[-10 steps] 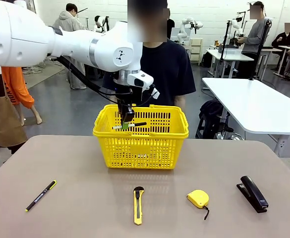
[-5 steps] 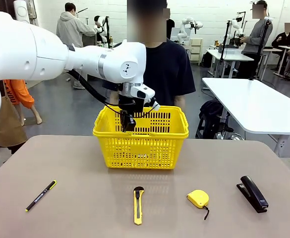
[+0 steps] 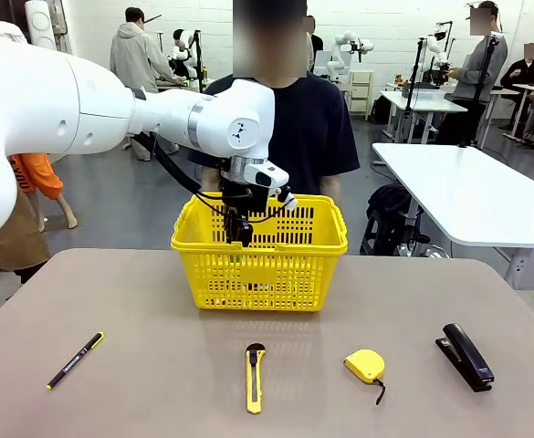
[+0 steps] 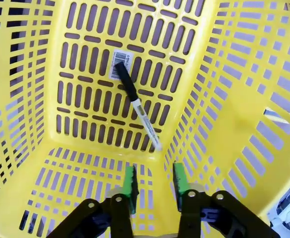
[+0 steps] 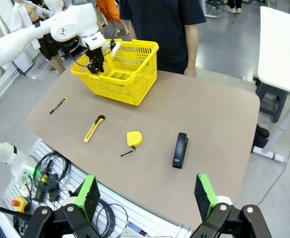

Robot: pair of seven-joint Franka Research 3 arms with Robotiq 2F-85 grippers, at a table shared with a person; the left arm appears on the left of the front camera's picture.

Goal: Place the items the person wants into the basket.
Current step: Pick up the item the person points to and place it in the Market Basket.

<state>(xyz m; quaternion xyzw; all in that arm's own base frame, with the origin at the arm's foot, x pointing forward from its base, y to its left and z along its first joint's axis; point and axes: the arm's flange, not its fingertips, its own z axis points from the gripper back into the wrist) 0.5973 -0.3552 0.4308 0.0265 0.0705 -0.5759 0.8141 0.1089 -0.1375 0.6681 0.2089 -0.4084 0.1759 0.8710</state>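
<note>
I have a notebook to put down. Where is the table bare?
Bare: both far corners of the table, either side of the basket, and the stretch between pen and utility knife. Crowded: the near row from utility knife past tape measure to stapler.

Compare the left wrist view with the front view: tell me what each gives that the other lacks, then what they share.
Left wrist view: the marker lying loose on the floor of the basket, its black cap over a barcode label, and the left gripper with jaws apart, nothing between them.
Front view: the pen, utility knife, tape measure and stapler lying on the table, and the person standing behind the basket.
Shared: the yellow basket with the left gripper inside it.
</note>
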